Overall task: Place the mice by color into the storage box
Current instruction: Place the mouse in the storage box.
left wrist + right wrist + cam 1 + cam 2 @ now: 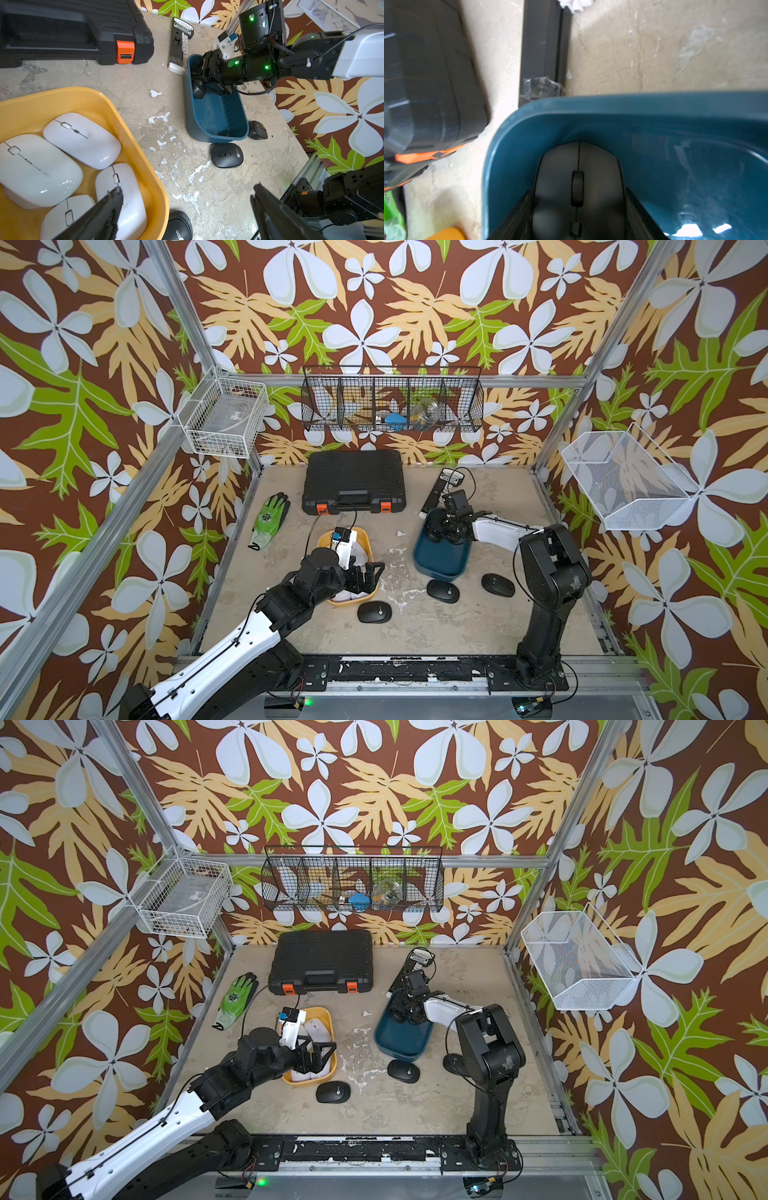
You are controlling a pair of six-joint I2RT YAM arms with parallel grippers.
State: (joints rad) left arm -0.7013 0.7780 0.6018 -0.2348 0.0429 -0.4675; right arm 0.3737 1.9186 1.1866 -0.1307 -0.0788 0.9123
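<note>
Currently right gripper [579, 216] is clamped on matte black oval mouse [578, 162], low in a corner of teal plastic tub [654, 104]. Lower it flat before letting go. Left gripper [187, 189] is spread wide, empty, at the edge of yellow plastic tub [128, 133].

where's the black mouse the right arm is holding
Right wrist view: the black mouse is held in the right gripper, inside the blue bin's far end.

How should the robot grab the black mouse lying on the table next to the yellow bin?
Pinch the black mouse across its two long sides, around the middle, coming straight down from above. It lies flat, top up, and the yellow bin sits close beside it, so a sideways approach looks cramped.
</note>
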